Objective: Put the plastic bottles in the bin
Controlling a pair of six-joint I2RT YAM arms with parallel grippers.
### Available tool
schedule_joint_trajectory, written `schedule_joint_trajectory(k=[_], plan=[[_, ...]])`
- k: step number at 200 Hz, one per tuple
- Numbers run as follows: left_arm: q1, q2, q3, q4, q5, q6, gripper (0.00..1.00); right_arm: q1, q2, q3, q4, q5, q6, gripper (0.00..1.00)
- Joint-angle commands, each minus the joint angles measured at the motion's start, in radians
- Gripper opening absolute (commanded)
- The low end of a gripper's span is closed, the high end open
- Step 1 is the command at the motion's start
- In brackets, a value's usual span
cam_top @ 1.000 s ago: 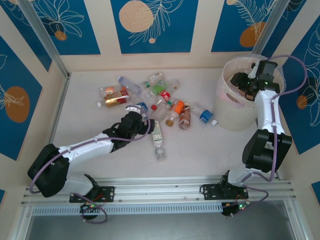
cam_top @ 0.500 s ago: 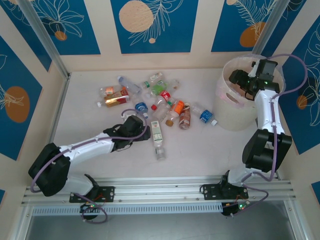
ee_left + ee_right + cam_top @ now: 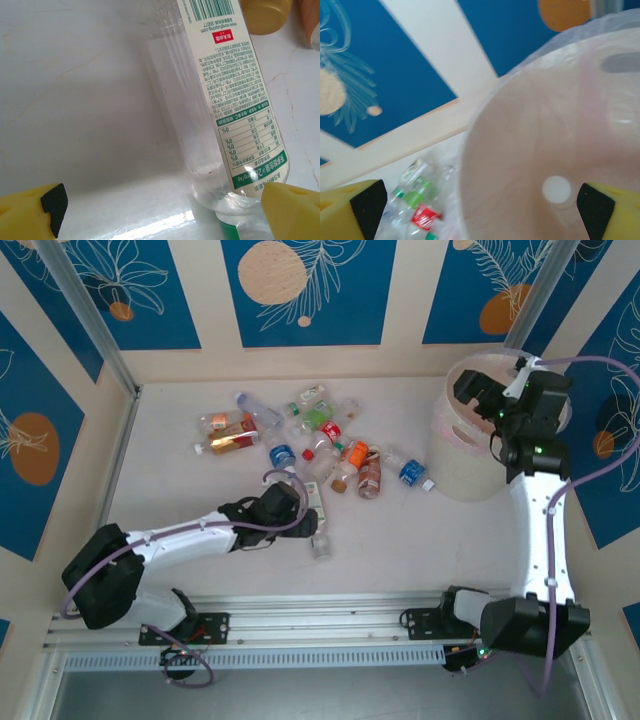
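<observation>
Several plastic bottles lie scattered in the middle of the table. My left gripper is low over a white-and-green-labelled bottle at the pile's near edge. In the left wrist view that bottle lies just inside the right fingertip, and the left gripper is open with bare table across the rest of the gap. The right gripper hangs open over the mouth of the bin. The right wrist view looks into the bin, with the right gripper holding nothing.
The clear end of the white-and-green-labelled bottle lies nearer the arms. A small white round thing shows at the bin's bottom. Green- and red-labelled bottles show on the table beyond the rim. Walls close in the back and sides.
The right gripper has gone from about half open to fully open above the bin, and its wrist has lifted. The left gripper has moved right and nearer, up to the white-labelled bottle.
</observation>
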Motion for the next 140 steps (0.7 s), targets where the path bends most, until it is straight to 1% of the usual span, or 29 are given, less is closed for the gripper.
schedule_joint_trajectory(k=[1,21,35,52,63,80,99,113,140], plan=[[0.005,-0.015,0.02,-0.032,-0.083,-0.06,1.0,0.102,-0.057,-0.049,0.026,0.017,0.029,1.0],[0.018,-0.032,-0.003,-0.071,-0.158,-0.165,1.0,0.233,-0.092,-0.086,0.031,0.066,0.013,1.0],[0.028,-0.057,-0.032,-0.068,-0.189,-0.215,1.0,0.319,-0.099,-0.099,0.021,0.095,-0.003,1.0],[0.038,-0.095,-0.078,-0.012,-0.198,-0.232,1.0,0.41,-0.082,-0.121,0.012,0.097,-0.003,1.0],[0.046,-0.115,-0.098,0.021,-0.198,-0.225,1.0,0.468,-0.063,-0.136,0.002,0.121,-0.004,1.0],[0.057,-0.138,-0.103,0.025,-0.223,-0.216,1.0,0.546,-0.023,-0.166,-0.02,0.23,0.018,1.0],[0.065,-0.161,-0.113,0.023,-0.259,-0.216,1.0,0.588,0.04,-0.197,-0.055,0.296,0.075,1.0],[0.077,-0.177,-0.125,0.034,-0.264,-0.217,1.0,0.601,0.103,-0.203,-0.098,0.339,0.122,0.99],[0.091,-0.194,-0.15,0.059,-0.255,-0.213,1.0,0.605,0.232,-0.204,-0.14,0.344,0.161,0.97]])
